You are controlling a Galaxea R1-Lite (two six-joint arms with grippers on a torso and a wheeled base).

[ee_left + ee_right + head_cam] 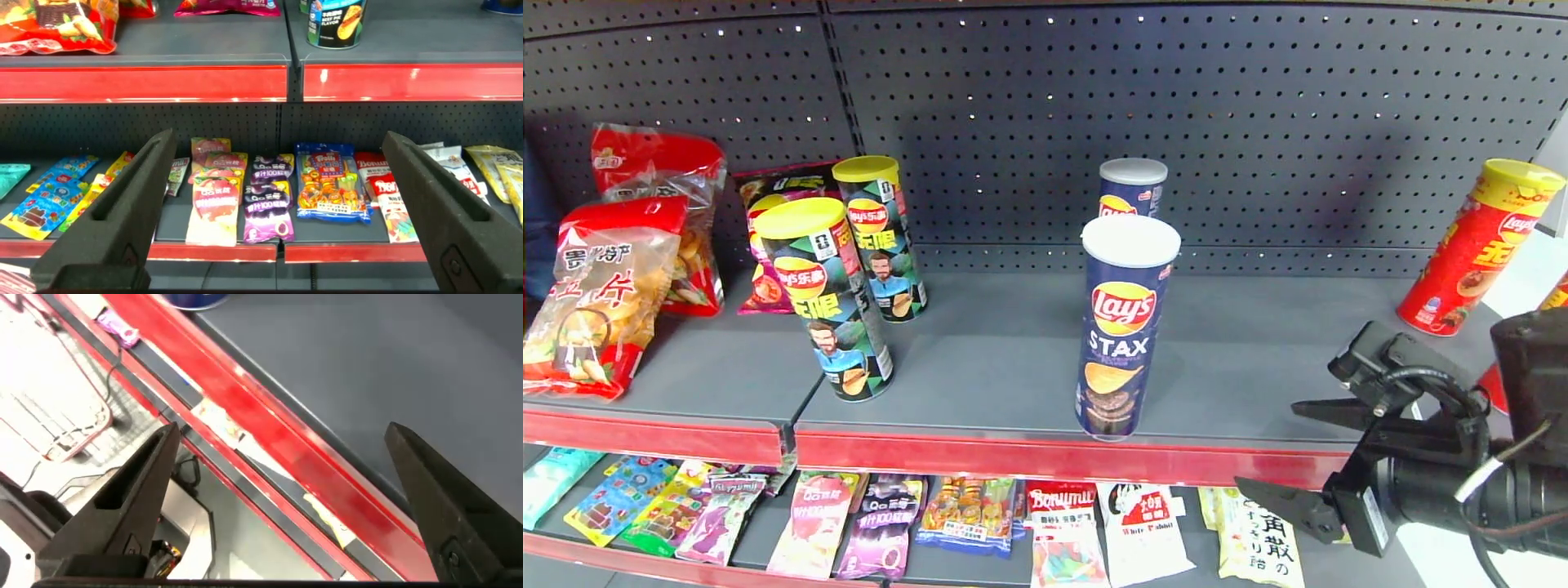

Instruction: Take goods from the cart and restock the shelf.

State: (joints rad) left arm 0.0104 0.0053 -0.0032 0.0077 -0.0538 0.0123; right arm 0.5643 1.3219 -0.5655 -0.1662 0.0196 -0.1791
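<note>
A tall blue chip can [1125, 327] with a white lid stands near the front edge of the grey shelf [1258, 367]; a second blue can [1131, 188] stands behind it. My right gripper [1289, 453] hangs open and empty in front of the shelf's red edge [1054, 457], to the right of and below the front blue can. In the right wrist view the right gripper [278, 433] spans the red edge [270, 433], with the can's base [196, 298] farther off. My left gripper [278, 139] is open and empty, facing the lower shelf of candy bags [265, 200].
Two dark cans with yellow lids [825, 298] [880, 237] stand left of centre, and snack bags [600, 302] lie at the far left. A red can [1478, 245] leans at the right end. A white wire cart [57, 416] stands below. Bare shelf lies between the blue and red cans.
</note>
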